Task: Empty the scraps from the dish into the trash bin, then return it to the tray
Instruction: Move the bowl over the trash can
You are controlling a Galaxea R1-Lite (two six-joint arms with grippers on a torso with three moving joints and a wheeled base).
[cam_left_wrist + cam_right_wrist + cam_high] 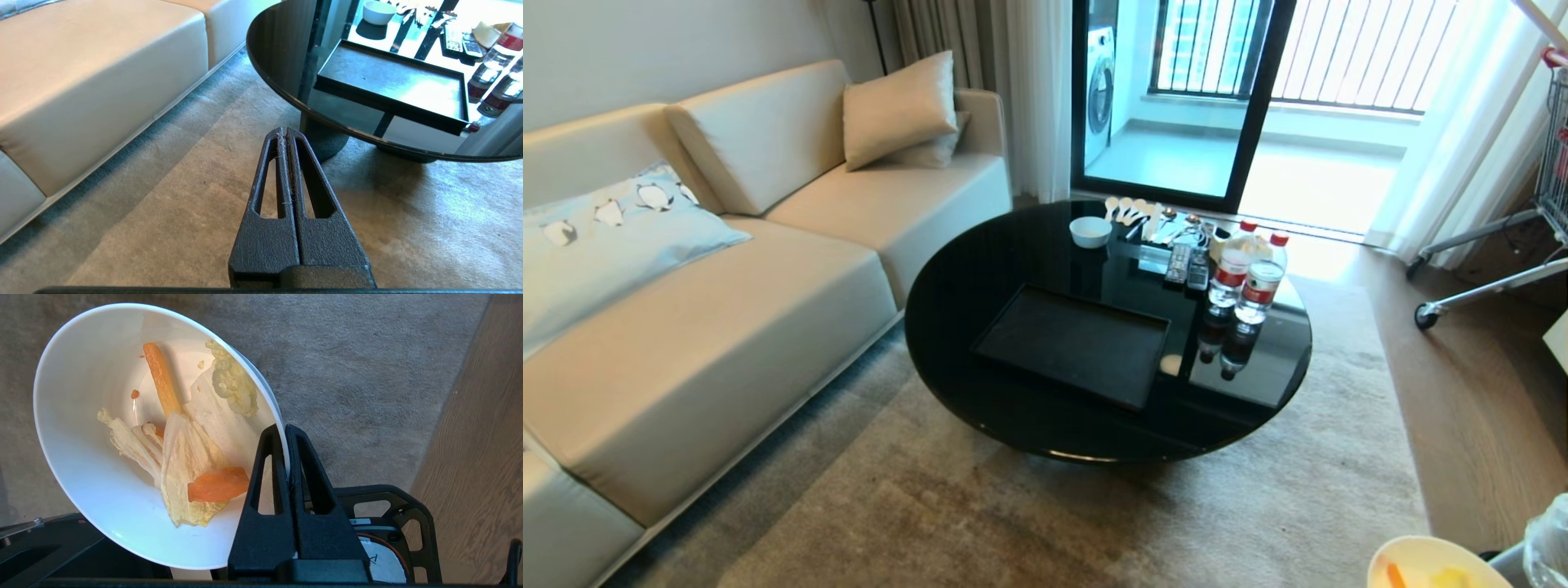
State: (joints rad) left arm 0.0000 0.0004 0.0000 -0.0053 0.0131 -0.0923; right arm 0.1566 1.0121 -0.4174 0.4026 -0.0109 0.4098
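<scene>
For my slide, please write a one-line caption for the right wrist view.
Right gripper, jaws shut on the rim of the dish, carries it with the scraps still inside, above the carpet.

No readable text anywhere, red bottle labels (1232,276) — perhaps printed — too small to read

Our right pincer (286,435) points toward 12 o'clock in the right wrist view, its 2 fingers (304,465) pressed together on the rim of the dish (81,416), which hangs tilted at about 10 o'clock from the tips. Our left pincer (286,132) also points toward 12 o'clock in the left wrist view, its 2 fingers (273,175) closed flat against each other, holding nothing.
</scene>
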